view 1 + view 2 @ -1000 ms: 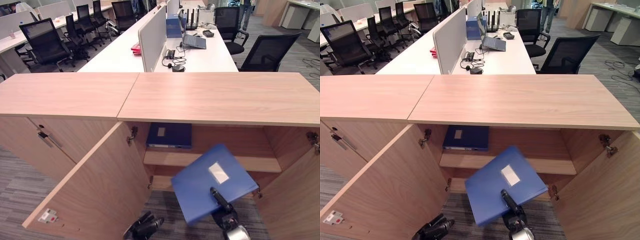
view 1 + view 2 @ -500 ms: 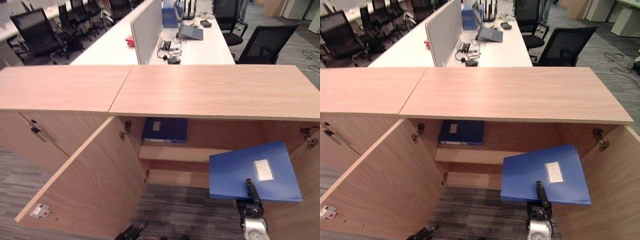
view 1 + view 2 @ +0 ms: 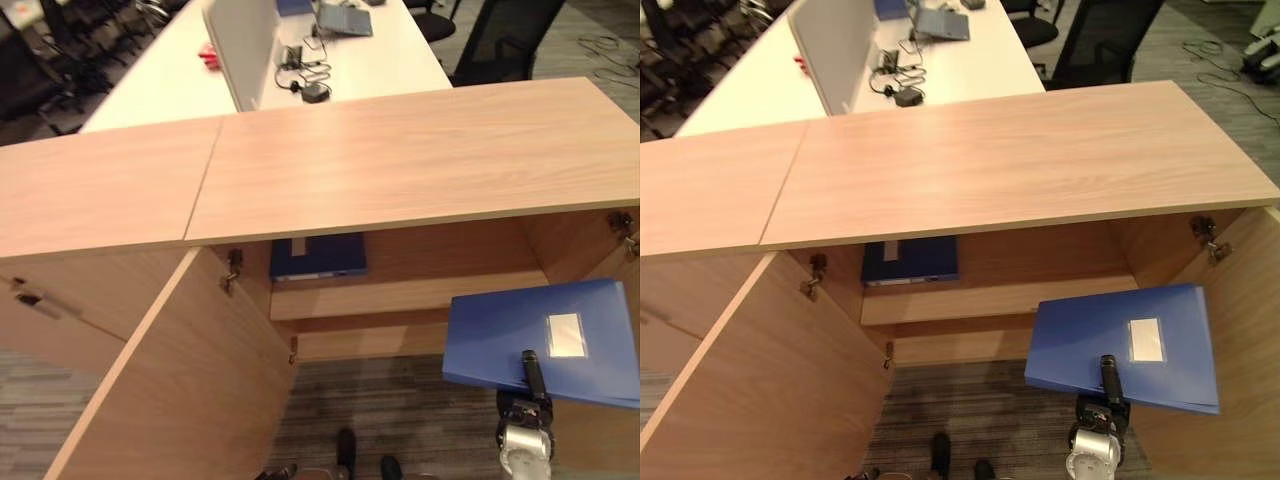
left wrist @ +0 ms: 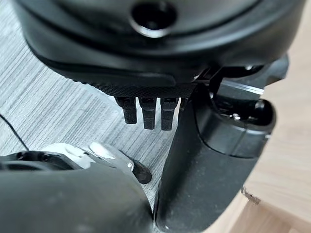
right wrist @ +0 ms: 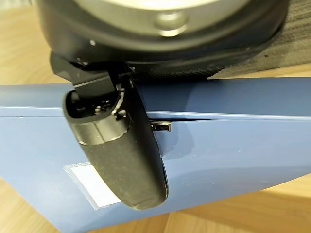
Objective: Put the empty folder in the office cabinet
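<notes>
A blue folder (image 3: 510, 335) with a white label hangs nearly level in front of the open office cabinet (image 3: 400, 160), low at its right side by the right door. My right hand (image 3: 532, 380) is shut on the folder's near edge, its thumb (image 5: 121, 150) lying on the cover while the fingers are hidden beneath. The folder's far edge reaches toward the cabinet's shelf (image 3: 400, 295) without lying on it. My left hand (image 4: 148, 114) hangs low over the carpet beside the left door, fingers relaxed and holding nothing.
A second, darker blue folder (image 3: 317, 257) lies on the shelf at the back left. The left door (image 3: 170, 400) swings far out toward me; the right door (image 3: 1240, 300) stands open close to the folder. A white desk (image 3: 330, 70) and chairs stand beyond.
The folder has swung right, from the middle of the opening to its right side, and levelled out. The view has tilted and shifted. My left hand has dropped lower.
</notes>
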### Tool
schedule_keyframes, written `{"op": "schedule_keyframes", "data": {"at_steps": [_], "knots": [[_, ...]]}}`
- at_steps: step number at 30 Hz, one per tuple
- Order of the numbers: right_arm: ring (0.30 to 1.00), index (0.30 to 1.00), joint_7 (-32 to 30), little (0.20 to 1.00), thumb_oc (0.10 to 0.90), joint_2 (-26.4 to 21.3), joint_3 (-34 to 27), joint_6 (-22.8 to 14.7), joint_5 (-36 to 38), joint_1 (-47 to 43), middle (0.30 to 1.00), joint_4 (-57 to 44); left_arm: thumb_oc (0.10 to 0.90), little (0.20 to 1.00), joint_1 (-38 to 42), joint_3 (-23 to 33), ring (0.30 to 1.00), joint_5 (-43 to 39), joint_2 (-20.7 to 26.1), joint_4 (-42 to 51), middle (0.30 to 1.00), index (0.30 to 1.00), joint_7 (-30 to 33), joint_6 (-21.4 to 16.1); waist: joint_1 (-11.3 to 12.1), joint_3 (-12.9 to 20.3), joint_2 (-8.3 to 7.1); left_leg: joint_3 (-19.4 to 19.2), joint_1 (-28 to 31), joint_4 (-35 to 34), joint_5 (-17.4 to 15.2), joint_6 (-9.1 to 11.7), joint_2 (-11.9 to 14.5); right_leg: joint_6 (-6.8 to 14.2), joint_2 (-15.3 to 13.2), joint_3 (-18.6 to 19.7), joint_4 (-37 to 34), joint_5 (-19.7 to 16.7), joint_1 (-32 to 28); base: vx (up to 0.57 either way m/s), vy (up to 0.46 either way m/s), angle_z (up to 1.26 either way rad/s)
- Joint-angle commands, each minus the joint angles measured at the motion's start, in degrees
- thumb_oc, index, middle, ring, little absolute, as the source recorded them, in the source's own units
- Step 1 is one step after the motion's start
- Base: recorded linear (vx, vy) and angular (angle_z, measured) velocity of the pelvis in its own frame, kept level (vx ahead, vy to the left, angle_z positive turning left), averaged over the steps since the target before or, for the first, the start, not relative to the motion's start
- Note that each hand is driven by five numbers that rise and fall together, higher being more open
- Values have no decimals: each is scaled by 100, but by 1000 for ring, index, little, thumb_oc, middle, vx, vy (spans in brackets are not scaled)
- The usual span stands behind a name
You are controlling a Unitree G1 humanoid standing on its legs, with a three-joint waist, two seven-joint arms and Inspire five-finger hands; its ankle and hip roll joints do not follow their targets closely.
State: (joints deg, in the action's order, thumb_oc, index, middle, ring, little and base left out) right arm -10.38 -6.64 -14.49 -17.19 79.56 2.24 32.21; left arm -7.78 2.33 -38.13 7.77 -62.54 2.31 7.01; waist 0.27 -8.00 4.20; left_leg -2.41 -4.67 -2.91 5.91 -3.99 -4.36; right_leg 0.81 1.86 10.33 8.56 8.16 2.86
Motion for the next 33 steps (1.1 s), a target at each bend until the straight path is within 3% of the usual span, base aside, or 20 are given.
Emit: {"op": "schedule_keyframes", "data": {"at_steps": [1,2,4,5,6,11,13,16,22,30,33], "knots": [[300,300,466,300,400,-183,-66,-241,-50,-401,300,-526,800,900,-106,108,900,570,227,-620,900,900,113,-177,57,348,-193,151,-477,478,-654,69,-267,430,-267,-324,-410,195,-782,109,229,-49],[300,300,626,300,400,-235,90,-105,-175,-480,300,-454,800,900,-103,235,900,813,264,-954,900,900,114,-219,92,253,-136,-54,-365,497,-772,23,-213,608,-382,-477,194,186,-397,22,202,-38],[300,300,702,300,400,-248,211,-38,-213,-542,300,-422,800,900,-106,274,900,949,286,-1025,900,900,82,-228,133,169,-68,-166,-327,480,-787,28,-126,681,-442,-657,558,105,-61,-44,128,-101],[300,300,816,300,400,-242,393,80,-313,-602,300,-467,800,900,-112,308,900,1087,316,-1136,900,900,74,-269,159,16,0,-361,-211,458,-845,52,-42,757,-727,-1204,734,-70,247,-71,75,-123],[300,300,943,300,400,-269,546,138,-293,-623,300,-595,800,900,-101,308,900,1159,345,-1160,900,900,10,-290,150,-104,15,-415,-159,473,-880,45,-17,735,-839,-1449,559,-238,385,-59,77,-78],[300,300,1102,300,400,-421,726,139,-303,-766,300,-836,800,900,9,143,900,1267,367,-1009,900,900,-67,-386,22,-431,80,-307,-70,547,-966,30,-69,725,-814,-1367,154,-672,926,-19,3,-19],[300,300,1104,300,400,-520,824,140,-395,-843,300,-935,800,900,137,10,900,1338,401,-881,900,900,-76,-458,-73,-658,21,-196,-33,655,-1031,31,-167,758,-846,-1263,-173,-990,1205,24,-43,10],[300,300,1126,300,400,-570,846,151,-436,-806,300,-1120,800,900,152,-32,900,1381,402,-735,900,900,-64,-503,-48,-664,-80,-97,-99,764,-1107,39,-317,733,-965,-1338,-539,-1227,990,50,-51,25],[300,300,1124,300,400,-712,972,127,-399,-960,300,-1158,800,900,150,-244,900,1337,397,-548,900,900,-36,-539,17,-735,-110,154,-560,758,-933,133,-238,648,-892,-1429,-597,-1282,1146,-55,-120,40],[300,300,1007,300,400,-901,1234,-145,-303,-1804,300,-1447,800,900,188,-525,900,1380,504,-540,900,900,48,-574,162,-1109,-128,398,-1141,822,-725,273,-129,537,-837,-1549,-465,-1194,1562,-45,-100,18],[300,300,645,300,400,-1234,1443,-439,-413,-2775,300,-1470,800,900,131,-768,900,1085,579,-173,900,900,125,-622,336,-1370,-113,548,-1488,791,-577,372,-67,466,-785,-1651,-434,-1149,1850,-24,-166,26]]}}
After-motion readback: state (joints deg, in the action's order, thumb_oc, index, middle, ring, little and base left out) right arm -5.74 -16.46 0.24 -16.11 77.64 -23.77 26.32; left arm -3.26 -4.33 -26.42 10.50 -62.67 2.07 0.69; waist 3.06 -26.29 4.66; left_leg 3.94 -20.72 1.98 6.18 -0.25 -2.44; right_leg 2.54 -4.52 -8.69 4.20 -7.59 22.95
